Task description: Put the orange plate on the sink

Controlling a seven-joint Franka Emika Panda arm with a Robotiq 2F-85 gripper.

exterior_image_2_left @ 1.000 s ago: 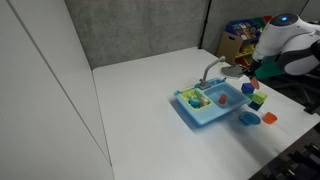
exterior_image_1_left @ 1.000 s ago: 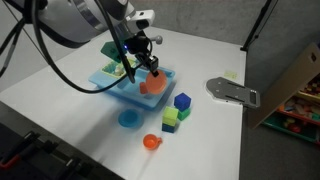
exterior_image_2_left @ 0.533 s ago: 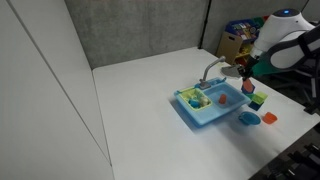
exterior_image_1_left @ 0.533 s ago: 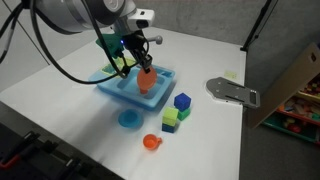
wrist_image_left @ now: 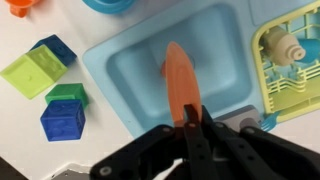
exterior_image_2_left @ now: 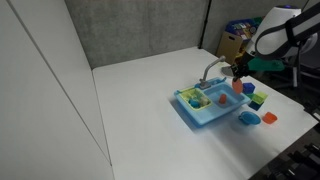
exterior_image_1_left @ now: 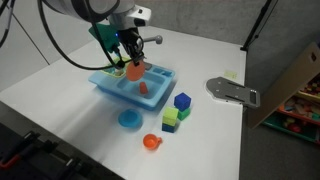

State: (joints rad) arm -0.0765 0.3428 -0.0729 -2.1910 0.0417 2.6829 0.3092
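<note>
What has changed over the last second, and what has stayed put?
The jaws, still shut on the orange plate, carried it edge-down from the block-side rim of the sink to above its basin. Sink, blocks, blue plate and orange cup stayed put.

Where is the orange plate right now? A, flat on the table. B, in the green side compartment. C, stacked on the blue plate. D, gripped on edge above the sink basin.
D: in the wrist view the gripper is shut on the orange plate, held on edge over the sink.
</note>
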